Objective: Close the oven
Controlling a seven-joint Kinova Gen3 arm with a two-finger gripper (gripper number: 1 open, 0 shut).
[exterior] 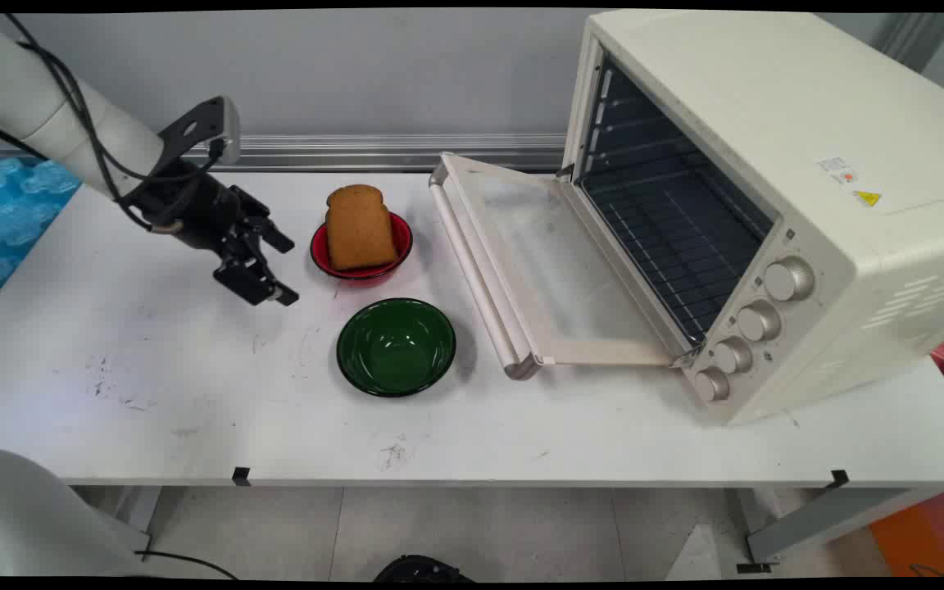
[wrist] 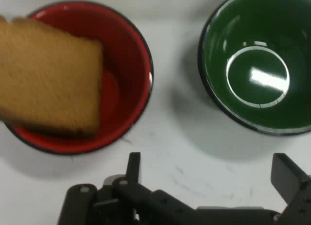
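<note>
Bread is the thing nearest the claw: one brown slice of toast lies tilted in a round red enamel bowl, its top crust leaning out over the far rim. By its look it would be light and dry, stiff enough to lift whole yet crumbly, so a gentle pinch across its two flat faces, near the raised upper edge, seems the safest hold; a squeeze on a corner might snap it. The black two-finger gripper hangs just left of the red bowl, clear of it and above the white table, with its fingers spread apart and nothing between them. In the hand view both bowls lie ahead of the fingers. By count there are two bowls: the red one, and a round dark green enamel bowl with nothing in it, near the red one on the table's near side. One cream-coloured toaster oven stands to the right, its glass door folded down flat, with four knobs on its front panel.
</note>
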